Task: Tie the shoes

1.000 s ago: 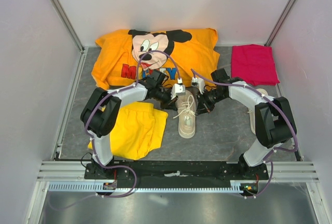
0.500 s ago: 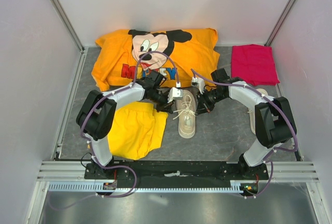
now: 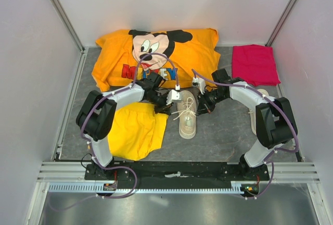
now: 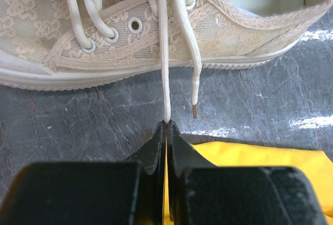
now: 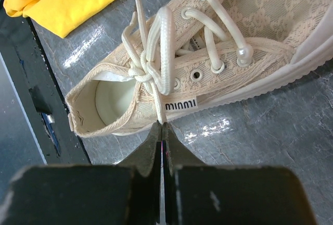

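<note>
One cream-beige shoe (image 3: 188,114) lies in the middle of the table, heel toward the near edge. My left gripper (image 3: 169,100) is at its left side, shut on a white lace (image 4: 164,63) that runs taut from the knot down to the fingertips (image 4: 159,134). My right gripper (image 3: 202,102) is at the shoe's right side, shut on another lace strand (image 5: 154,97) coming from the knot (image 5: 148,74). One loop (image 5: 164,53) stands above the knot. A loose lace end (image 4: 193,87) hangs over the sole. The second shoe (image 3: 261,94) is mostly hidden behind my right arm.
Yellow shorts (image 3: 136,130) lie just left of the shoe, under my left gripper. An orange Mickey shirt (image 3: 161,53) lies at the back and a folded red cloth (image 3: 255,64) at the back right. Walls enclose the table on three sides.
My left gripper has drawn a little to the left with its lace, and the left elbow swung outward. The right gripper has barely moved.
</note>
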